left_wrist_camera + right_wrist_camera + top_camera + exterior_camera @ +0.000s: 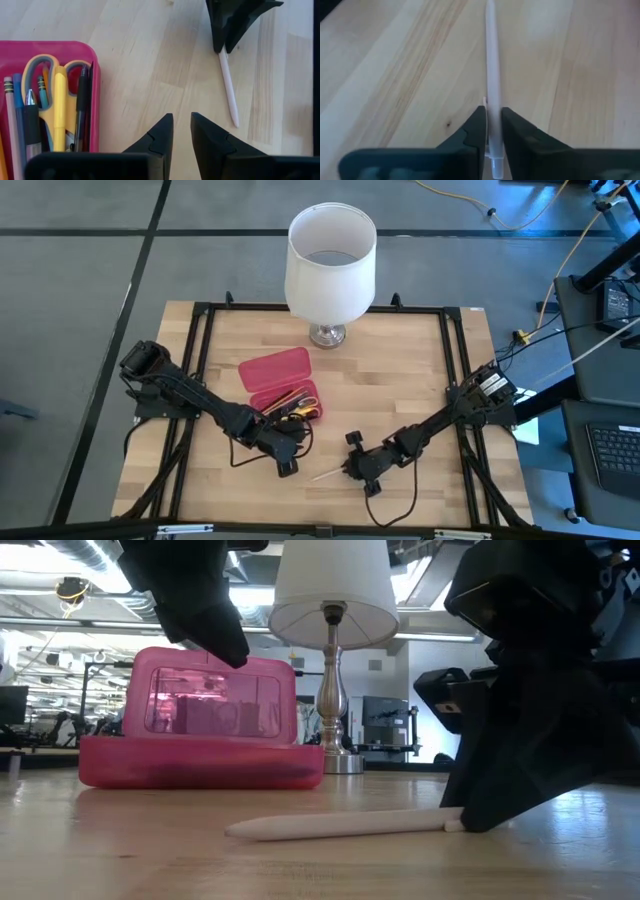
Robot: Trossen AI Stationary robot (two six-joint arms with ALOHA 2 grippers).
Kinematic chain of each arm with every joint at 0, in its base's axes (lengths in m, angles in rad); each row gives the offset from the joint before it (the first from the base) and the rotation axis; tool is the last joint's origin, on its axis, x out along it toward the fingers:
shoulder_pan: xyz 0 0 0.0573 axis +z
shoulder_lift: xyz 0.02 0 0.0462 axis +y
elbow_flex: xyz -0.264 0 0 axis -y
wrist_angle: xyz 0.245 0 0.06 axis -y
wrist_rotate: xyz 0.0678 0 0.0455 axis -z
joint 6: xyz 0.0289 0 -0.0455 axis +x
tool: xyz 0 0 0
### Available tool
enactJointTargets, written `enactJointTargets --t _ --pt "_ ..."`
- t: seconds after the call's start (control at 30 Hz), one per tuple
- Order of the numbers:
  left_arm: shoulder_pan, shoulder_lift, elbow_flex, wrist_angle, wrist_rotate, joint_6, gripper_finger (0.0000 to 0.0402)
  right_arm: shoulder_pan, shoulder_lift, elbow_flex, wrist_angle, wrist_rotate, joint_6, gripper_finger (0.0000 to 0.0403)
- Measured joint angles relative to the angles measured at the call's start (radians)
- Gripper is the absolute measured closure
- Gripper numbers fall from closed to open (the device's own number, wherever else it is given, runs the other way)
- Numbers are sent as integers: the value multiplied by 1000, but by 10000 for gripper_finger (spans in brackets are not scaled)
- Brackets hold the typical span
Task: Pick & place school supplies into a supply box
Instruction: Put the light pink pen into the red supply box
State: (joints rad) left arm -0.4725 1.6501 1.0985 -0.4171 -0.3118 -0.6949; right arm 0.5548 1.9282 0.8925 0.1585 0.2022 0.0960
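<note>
Currently the right gripper (492, 131) is down at the table (400, 380), fingers (472, 132) clamped on one end of a pale pen (492, 75). Pen lies flat on the wood near the front edge, its free end aimed away from the gripper; in the low view (340, 825) it is still resting on the surface, not lifted.

Left gripper (181, 137) hovers just beside the supply box (280, 380), on the side facing the pen. Fingers (157, 140) stand slightly apart with only a narrow gap, nothing between them.

Supply box is a pink case, lid open and hinged back, sitting left of centre, in front of the white lamp (330, 265). Inside: yellow-handled scissors (42, 85), a yellow pen (60, 107), a black pen (81, 107), a pencil (8, 115), a few more I can't tell apart. All lie lengthwise in the tray.

Pale pen and box are well apart, with the left gripper between them.
</note>
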Motion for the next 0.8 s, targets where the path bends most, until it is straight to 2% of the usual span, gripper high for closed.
enactJointTargets --t 0.2,0.37,0.8 --pt "0 0 0 0 0 1 345 0 0 1 -7 -4 19 328" --pt "0 0 0 -1 0 1 347 0 0 0 -8 6 22 363" --pt "-12 0 0 0 20 65 352 0 -35 -3 -15 -7 0 397"
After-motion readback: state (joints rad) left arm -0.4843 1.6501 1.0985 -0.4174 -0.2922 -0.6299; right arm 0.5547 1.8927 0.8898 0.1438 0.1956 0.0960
